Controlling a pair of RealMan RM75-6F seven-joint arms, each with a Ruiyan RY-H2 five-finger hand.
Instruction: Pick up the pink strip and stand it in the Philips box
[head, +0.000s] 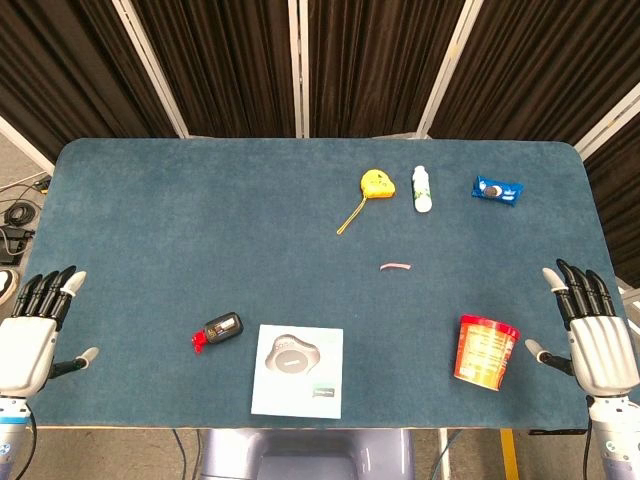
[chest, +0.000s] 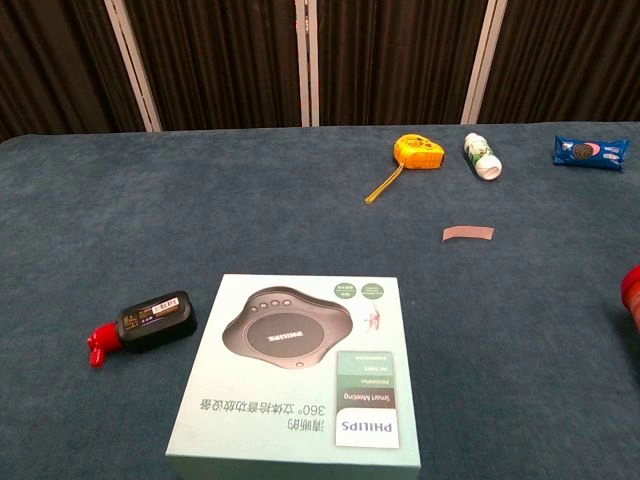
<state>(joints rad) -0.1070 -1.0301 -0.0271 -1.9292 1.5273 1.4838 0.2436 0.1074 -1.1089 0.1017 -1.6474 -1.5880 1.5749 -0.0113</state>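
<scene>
Right now both hands sit at the near corners of the table (head: 150, 220), fingers spread, holding nothing: left hand (head: 35, 330), right hand (head: 590, 330). Pink strip (head: 396, 266) lies flat mid-table, right of centre, w/ bare cloth all round. Philips box (head: 298, 371) lies flat, lid up, at near edge. Black device w/ red end (head: 220, 330) just left of box. Red cup (head: 485, 350) on its side near right hand. Yellow tape measure (head: 376, 184), white bottle (head: 422, 188), blue snack pack (head: 497, 190) along far side.

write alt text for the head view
A pink strip lies mid-table, untouched, with the Philips box flat at the near edge. Both hands, left and right, rest open at the table's sides.
</scene>
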